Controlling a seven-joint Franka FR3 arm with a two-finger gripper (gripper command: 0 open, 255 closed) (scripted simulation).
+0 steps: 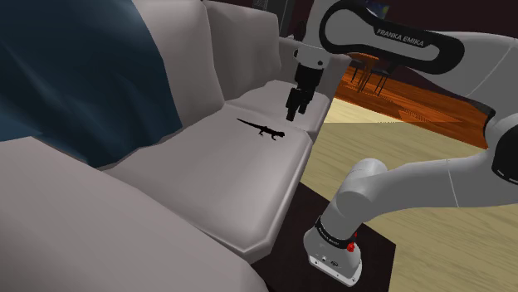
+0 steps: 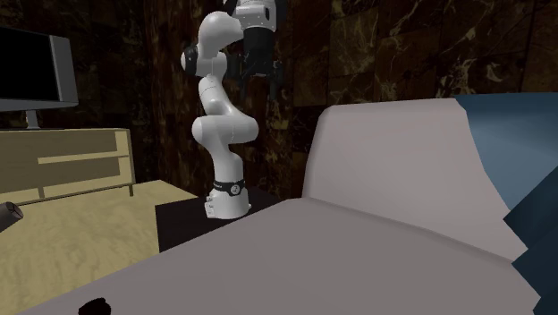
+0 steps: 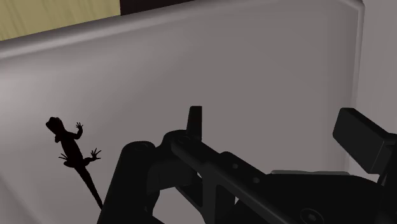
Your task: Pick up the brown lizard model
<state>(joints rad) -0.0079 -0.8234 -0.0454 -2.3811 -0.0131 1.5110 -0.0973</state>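
Observation:
The lizard model (image 1: 262, 128) looks nearly black and lies flat on the light grey sofa seat cushion (image 1: 207, 166), with its tail toward the shoulder view's left. My gripper (image 1: 295, 114) hangs above the cushion, just up and to the right of the lizard's head in that view, not touching it. The fingers stand apart with nothing between them. In the wrist view the lizard (image 3: 71, 149) lies off to the side of the gripper (image 3: 280, 127), outside the fingers. From the second exterior view the gripper (image 2: 260, 79) is high above the sofa's armrest (image 2: 393, 161).
A big dark blue cushion (image 1: 83, 75) leans on the sofa back behind the seat. The sofa's armrest (image 1: 315, 66) rises just beyond the gripper. The dark stand (image 1: 378, 249) is at the seat's edge. A television (image 2: 36, 67) and a sideboard (image 2: 71, 161) are across the room.

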